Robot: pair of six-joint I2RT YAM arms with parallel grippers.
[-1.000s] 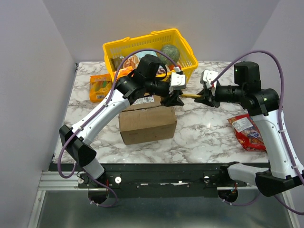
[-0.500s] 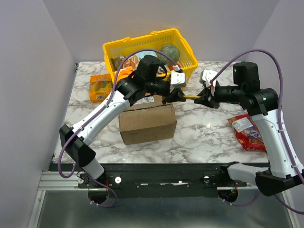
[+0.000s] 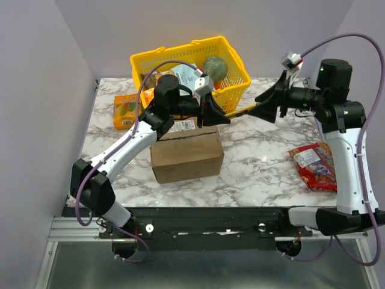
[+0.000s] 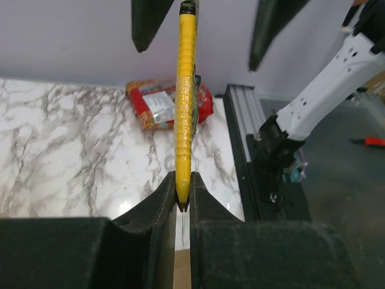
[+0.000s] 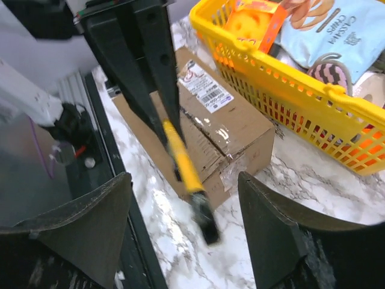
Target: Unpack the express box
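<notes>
Top external view: the express box (image 3: 186, 153) is seen on the marble table (image 3: 264, 162), top flaps down, just in front of the yellow basket (image 3: 234, 66). A yellow cutter (image 3: 243, 111) is pinched tight at one end by the left gripper (image 3: 219, 116), above the box's far edge. The right gripper (image 3: 269, 102) is spread wide, its fingers flanking the cutter's other end, with nothing gripped.
</notes>
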